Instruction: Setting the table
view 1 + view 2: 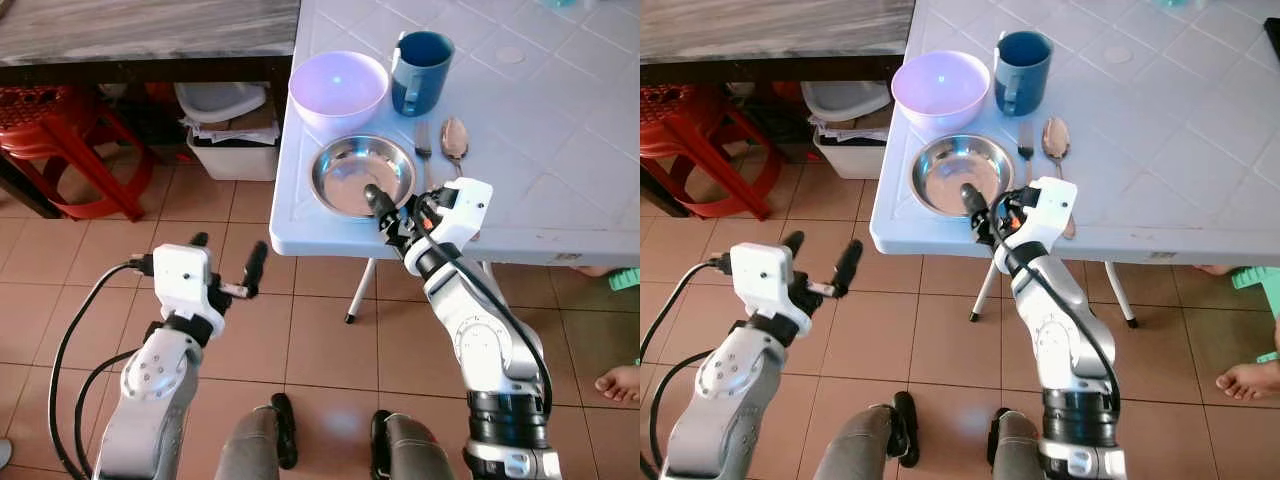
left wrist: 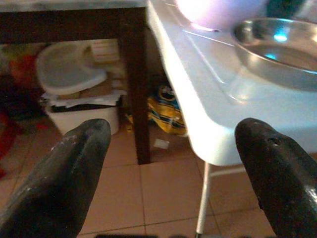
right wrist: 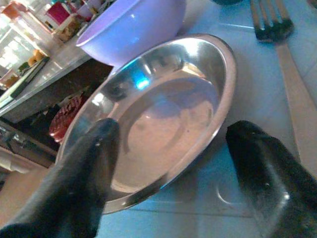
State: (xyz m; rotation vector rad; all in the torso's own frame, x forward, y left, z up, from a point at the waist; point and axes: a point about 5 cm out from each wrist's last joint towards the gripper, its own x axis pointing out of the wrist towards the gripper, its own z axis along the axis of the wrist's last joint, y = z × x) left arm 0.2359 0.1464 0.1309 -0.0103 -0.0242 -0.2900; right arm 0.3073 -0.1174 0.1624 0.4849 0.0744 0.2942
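Two black fingers of the right gripper spread wide at the near rim of the round, shiny steel plate on the white tiled-pattern counter. Behind it sit a smooth lilac bowl and blue mug; fork and spoon lie beside. Left gripper hangs open over the floor.

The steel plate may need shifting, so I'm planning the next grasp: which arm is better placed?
The right. The right gripper hangs open at the steel plate, one finger over its rim. The left gripper is open too, but beside the white table, over the floor.
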